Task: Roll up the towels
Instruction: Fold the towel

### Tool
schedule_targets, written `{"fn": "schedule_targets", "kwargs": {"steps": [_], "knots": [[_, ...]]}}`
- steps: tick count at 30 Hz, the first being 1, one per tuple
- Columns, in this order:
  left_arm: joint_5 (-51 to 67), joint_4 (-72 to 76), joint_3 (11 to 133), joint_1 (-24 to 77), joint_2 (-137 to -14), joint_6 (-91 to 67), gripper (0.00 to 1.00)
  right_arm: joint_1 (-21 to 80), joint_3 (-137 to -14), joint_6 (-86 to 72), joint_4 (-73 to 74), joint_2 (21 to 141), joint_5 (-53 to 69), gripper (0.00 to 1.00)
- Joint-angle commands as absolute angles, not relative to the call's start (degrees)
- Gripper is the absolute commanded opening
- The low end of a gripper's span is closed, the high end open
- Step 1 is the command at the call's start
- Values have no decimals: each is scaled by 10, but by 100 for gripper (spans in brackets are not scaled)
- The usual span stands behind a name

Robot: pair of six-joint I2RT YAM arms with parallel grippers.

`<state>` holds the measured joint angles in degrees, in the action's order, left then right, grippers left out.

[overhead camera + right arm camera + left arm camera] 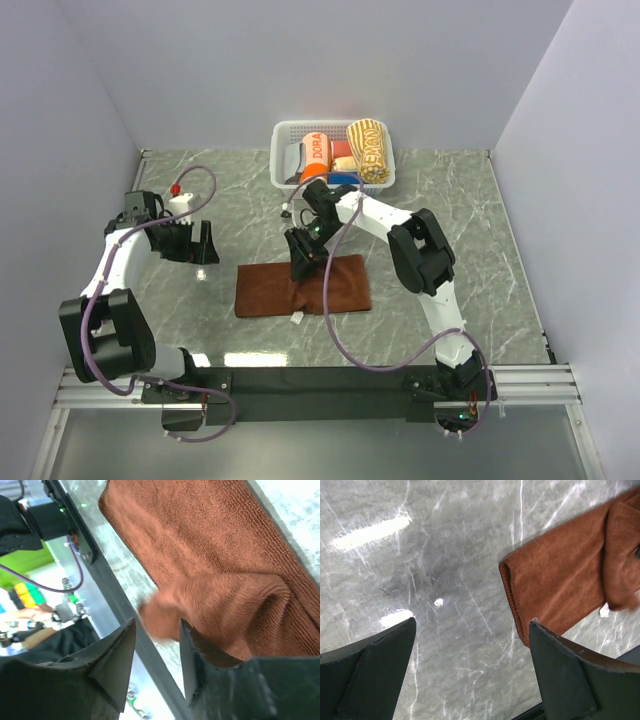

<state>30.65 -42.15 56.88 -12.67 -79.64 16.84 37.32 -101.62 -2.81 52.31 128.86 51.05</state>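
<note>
1. Two towels show. The rust-brown towel (270, 295) (560, 575) (200, 540) lies spread on the surface (480, 230), just on the arms' side of the basket (283, 135), with a fold bunched up near its middle. The cream-yellow striped towel (367, 150) stands rolled in the basket's right end.
2. We see the right claw (303, 262) (157, 622) over the brown towel's basket-side edge, jaws partly apart. The raised fold sits beside one finger (210, 680), and nothing is pinched.
3. We find the left claw (195, 245) (472, 622) gaping wide and holding nothing. It hangs over bare surface left of the basket, off the brown towel's left end.
4. An orange "DORA" roll (317, 152) lies in the basket beside the striped towel.
</note>
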Motion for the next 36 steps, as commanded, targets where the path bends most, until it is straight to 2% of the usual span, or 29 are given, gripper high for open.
{"fn": "schedule_targets", "kwargs": {"steps": [1,2,5,10,13,14,17,25,29,31,35,36], "knots": [[333,-416,556,-125,-763,199,100,368,-1040,16,555,1237,490,48],[335,-415,553,-122,-760,204,99,364,-1025,31,558,1221,481,52],[346,-420,549,-104,-764,229,99,332,-974,62,568,1150,436,52],[352,-394,545,-47,-809,222,99,268,-904,89,548,1128,332,39],[360,-377,557,-8,-844,207,84,242,-903,84,527,1144,280,30],[361,-374,568,-3,-853,203,74,239,-910,78,523,1155,271,27],[360,-360,580,27,-890,181,58,238,-914,73,504,1169,251,26],[291,-346,594,64,-968,150,37,243,-884,77,463,1200,200,25],[260,-337,613,69,-1011,132,7,243,-829,78,458,1176,213,18],[261,-332,627,69,-1035,128,1,246,-805,76,456,1160,222,18],[286,-330,707,76,-1093,127,1,259,-726,69,448,1101,266,18],[293,-330,725,83,-1106,131,0,265,-713,68,447,1091,312,19]]}}
